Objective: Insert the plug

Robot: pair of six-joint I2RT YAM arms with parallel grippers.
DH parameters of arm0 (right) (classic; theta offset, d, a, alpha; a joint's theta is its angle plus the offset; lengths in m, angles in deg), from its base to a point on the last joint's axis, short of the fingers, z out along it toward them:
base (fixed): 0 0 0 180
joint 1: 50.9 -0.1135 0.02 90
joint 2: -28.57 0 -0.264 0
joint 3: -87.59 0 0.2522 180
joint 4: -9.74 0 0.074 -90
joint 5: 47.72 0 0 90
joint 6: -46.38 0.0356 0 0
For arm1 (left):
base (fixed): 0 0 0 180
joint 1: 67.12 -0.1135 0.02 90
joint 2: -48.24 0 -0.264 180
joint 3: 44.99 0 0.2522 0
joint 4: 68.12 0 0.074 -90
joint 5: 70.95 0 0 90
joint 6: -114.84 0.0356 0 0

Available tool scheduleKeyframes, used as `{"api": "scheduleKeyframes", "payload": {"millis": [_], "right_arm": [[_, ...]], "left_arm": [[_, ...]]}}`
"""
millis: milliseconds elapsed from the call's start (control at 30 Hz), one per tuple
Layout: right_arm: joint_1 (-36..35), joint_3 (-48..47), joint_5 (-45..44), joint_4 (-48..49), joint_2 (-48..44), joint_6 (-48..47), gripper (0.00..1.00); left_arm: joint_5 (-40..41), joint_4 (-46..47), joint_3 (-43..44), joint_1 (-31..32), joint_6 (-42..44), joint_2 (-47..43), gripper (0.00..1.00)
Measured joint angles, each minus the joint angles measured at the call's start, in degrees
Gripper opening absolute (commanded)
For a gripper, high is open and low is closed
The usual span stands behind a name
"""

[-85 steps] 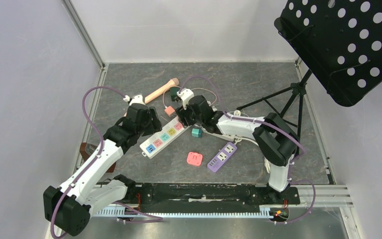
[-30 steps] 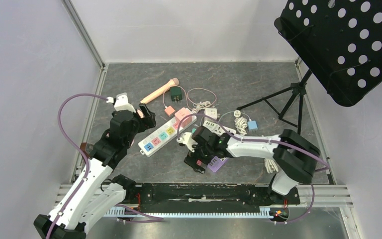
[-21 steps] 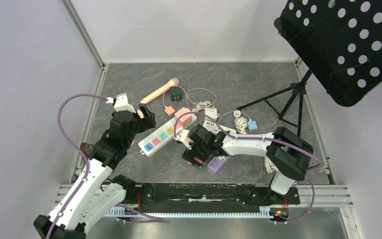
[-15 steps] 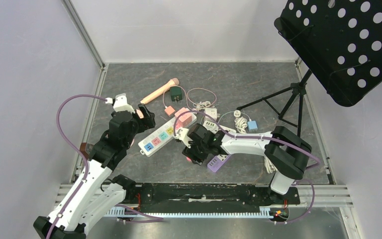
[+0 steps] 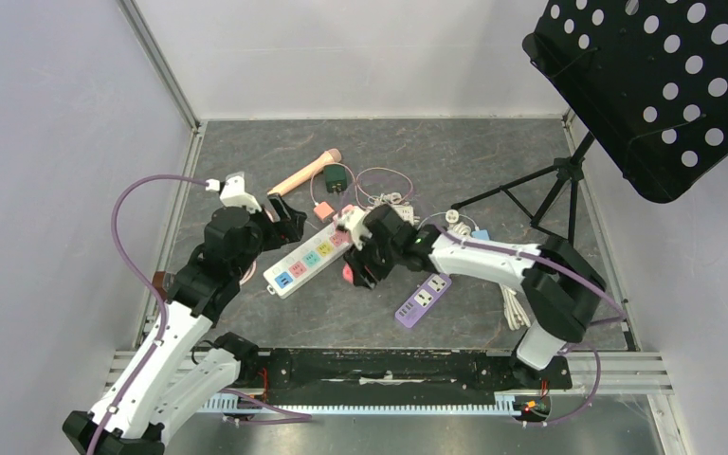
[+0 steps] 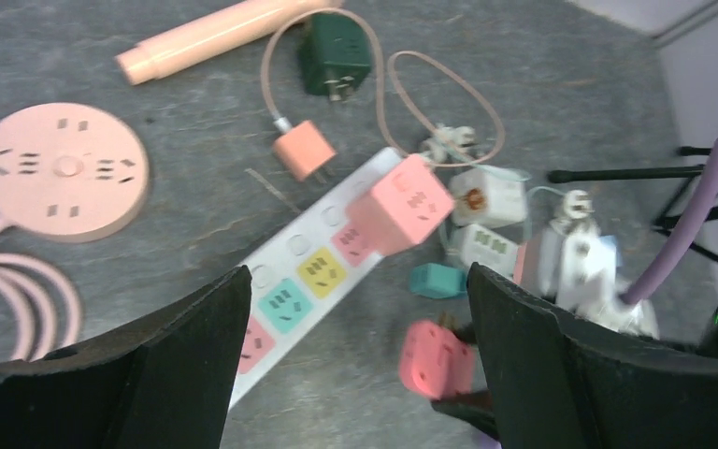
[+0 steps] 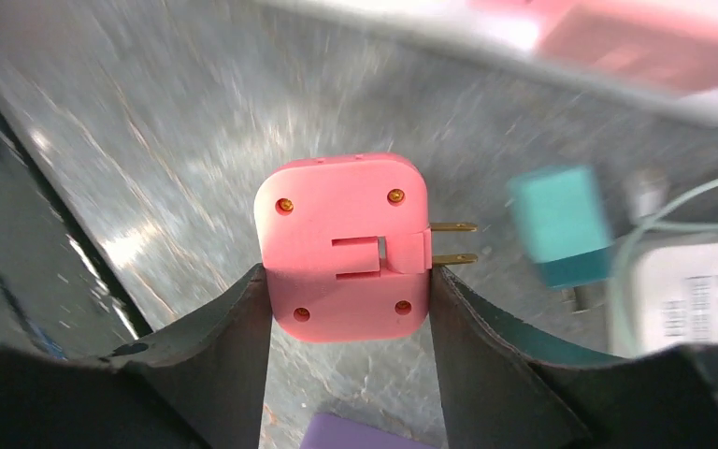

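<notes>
My right gripper (image 5: 354,272) is shut on the pink plug (image 7: 341,245). Its two fingers press the plug's sides, and the brass prongs (image 7: 453,241) point right in the right wrist view. The plug (image 5: 349,274) hangs just off the near side of the white power strip (image 5: 313,256) with coloured sockets. A pink cube adapter (image 6: 400,203) sits plugged in at the strip's (image 6: 313,271) far end. My left gripper (image 5: 280,216) hovers open over the strip's left part with nothing between its fingers; in its view the pink plug (image 6: 437,356) shows low and right.
A purple power strip (image 5: 424,299) lies right of the plug. Near it are a teal adapter (image 7: 561,224), white chargers and cables (image 5: 403,223). Further back lie a pink microphone (image 5: 305,172), a green adapter (image 5: 336,176) and a round pink socket (image 6: 61,170). A music stand (image 5: 654,85) stands at the right.
My right gripper closed on the pink plug beside the purple strip, lifted it and carried it back and left toward the white strip. My left arm shifted slightly.
</notes>
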Motion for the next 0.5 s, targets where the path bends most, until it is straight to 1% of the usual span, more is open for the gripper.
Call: {"api": "scheduleKeyframes", "payload": {"millis": [200,333,500], "right_arm": [[5.49,-4.42,3.78,7.30,-7.19,7.34,0.42],[6.14,-7.06,5.68,14.82,-10.05,14.60,0.43],[6.14,-7.63,7.43,23.34,-10.67,22.56,0.43]], "left_arm": [[-5.44,0.72,6.49,-0.02,-3.72,2.67,0.89],[-7.85,3.39,8.35,-0.02,-4.04,2.95,0.89],[-10.12,5.68,9.70,-0.02,-5.62,2.97,0.88]]}}
